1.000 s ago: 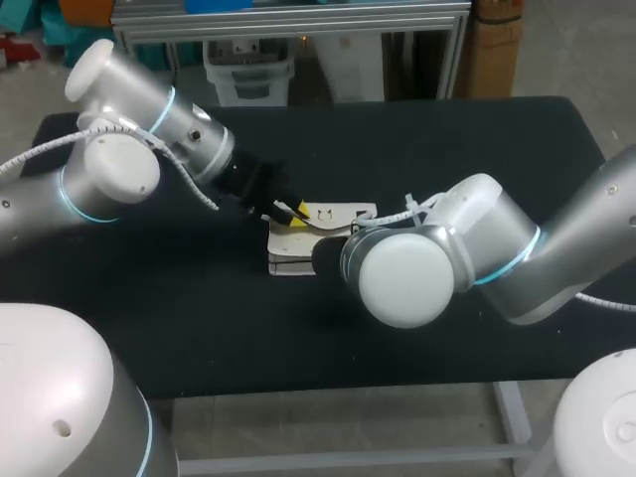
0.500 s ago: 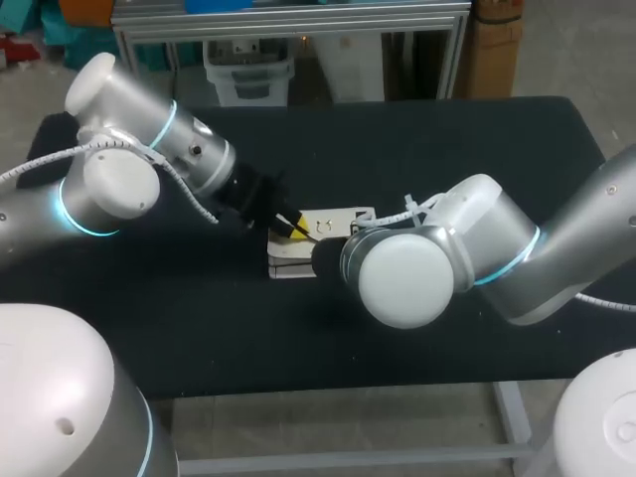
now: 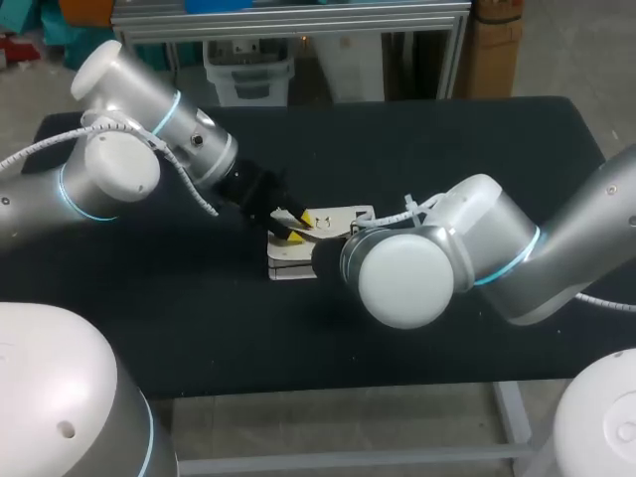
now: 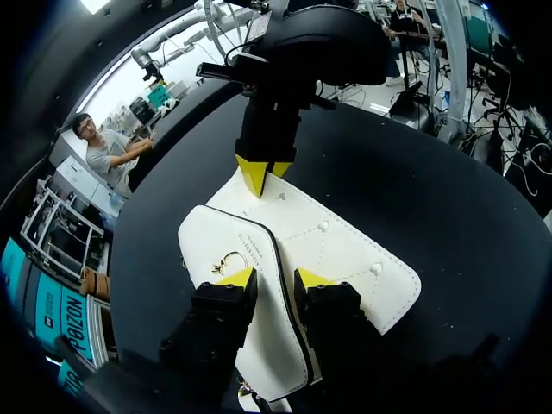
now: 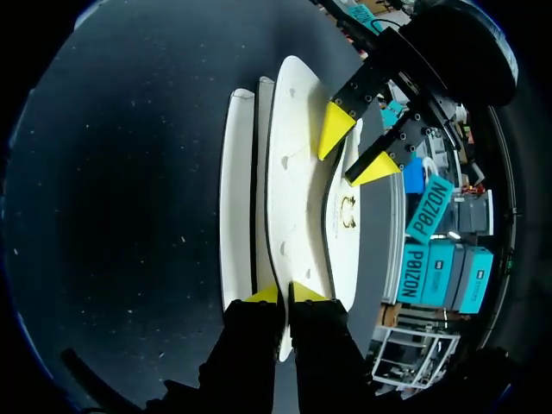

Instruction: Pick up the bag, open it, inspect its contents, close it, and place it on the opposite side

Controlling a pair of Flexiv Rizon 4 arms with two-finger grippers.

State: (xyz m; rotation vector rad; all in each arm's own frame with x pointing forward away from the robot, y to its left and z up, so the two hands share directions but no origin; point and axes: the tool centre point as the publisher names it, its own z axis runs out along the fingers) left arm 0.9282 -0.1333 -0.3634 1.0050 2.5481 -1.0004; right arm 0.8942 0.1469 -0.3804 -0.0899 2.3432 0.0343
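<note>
A white bag (image 3: 338, 217) lies flat in the middle of the black table (image 3: 477, 139). Its flap (image 4: 226, 241), edged in black, carries a small gold clasp (image 4: 228, 261). My left gripper (image 4: 274, 278) is open, its yellow tips standing either side of the flap's edge; it also shows in the head view (image 3: 296, 221) and the right wrist view (image 5: 354, 147). At the bag's opposite end my right gripper (image 5: 285, 295) is shut on the bag's edge, seen from across (image 4: 263, 172). In the head view my right arm's wrist hides that gripper.
The table stretches bare and dark around the bag (image 5: 293, 190), with wide room to the left (image 3: 149, 288) and the far right (image 3: 517, 149). Both arms meet over the middle.
My left gripper's fingers have spread apart at the flap, and it shifted slightly. The right arm and the bag have kept still.
</note>
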